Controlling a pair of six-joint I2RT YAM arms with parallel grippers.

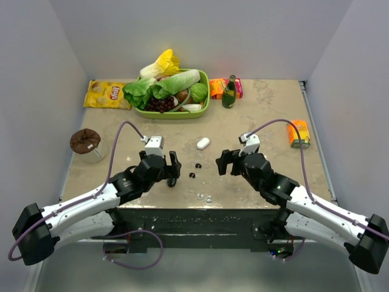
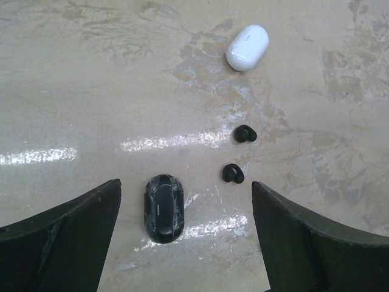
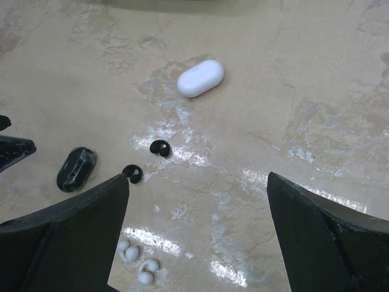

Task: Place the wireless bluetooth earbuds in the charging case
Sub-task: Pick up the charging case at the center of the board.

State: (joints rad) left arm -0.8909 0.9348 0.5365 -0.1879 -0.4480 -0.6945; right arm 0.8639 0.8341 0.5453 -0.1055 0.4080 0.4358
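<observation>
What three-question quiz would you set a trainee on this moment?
1. True or false: the left gripper and right gripper are both shut on earbuds.
2. How many black earbuds lie on the table? A one, B two, C four.
3. Which shows between the left gripper's fingers in its wrist view: the white charging case or the black charging case?
Key: 1 false, both are open and empty. 2 B. 3 the black charging case.

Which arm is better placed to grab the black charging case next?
Left. The left hand, open, hovers over the black case, framed between its fingers; the right hand, also open, has it off to one side.
</observation>
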